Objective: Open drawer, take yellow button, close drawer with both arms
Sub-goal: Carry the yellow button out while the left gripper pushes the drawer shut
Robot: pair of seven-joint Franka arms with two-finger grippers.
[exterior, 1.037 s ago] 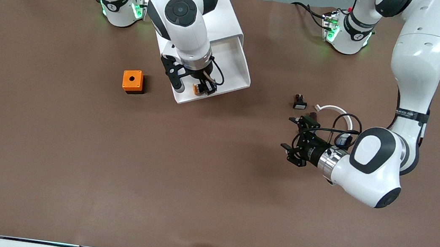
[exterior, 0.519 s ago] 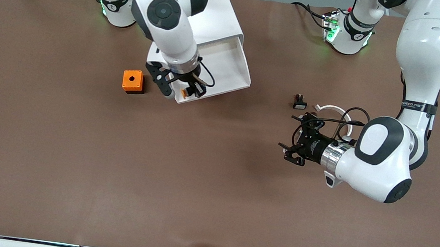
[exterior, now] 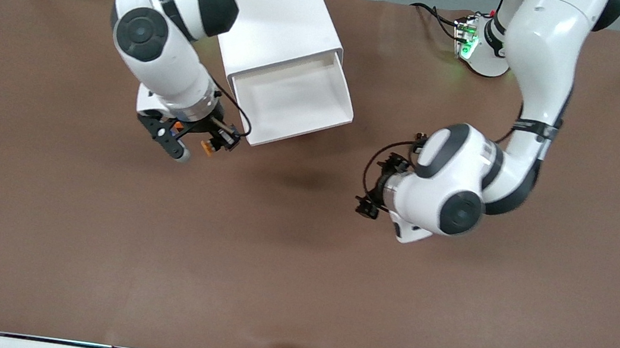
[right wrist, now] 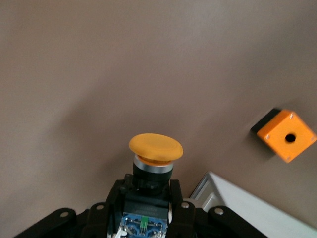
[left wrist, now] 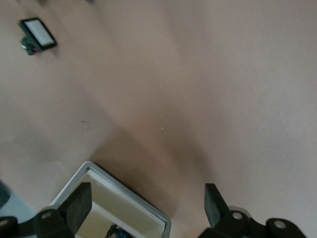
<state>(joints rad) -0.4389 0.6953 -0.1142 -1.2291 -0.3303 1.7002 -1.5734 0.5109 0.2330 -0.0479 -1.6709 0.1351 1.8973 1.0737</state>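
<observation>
The white cabinet stands near the right arm's base with its top drawer pulled out; the tray shows nothing inside. My right gripper is shut on the button and holds it over the bare table beside the drawer's front corner. In the right wrist view the button's orange cap sticks out past the right gripper. My left gripper is open and empty over the table toward the left arm's end. The left wrist view shows the left gripper facing a drawer corner.
The orange cube with a round hole sits on the table; in the front view the right arm hides it. The small black part with a white face lies on the table near the left arm. The brown table lies open toward the front camera.
My right gripper has carried the button out of the drawer and off toward the right arm's end. The left arm has swung its gripper closer to the drawer.
</observation>
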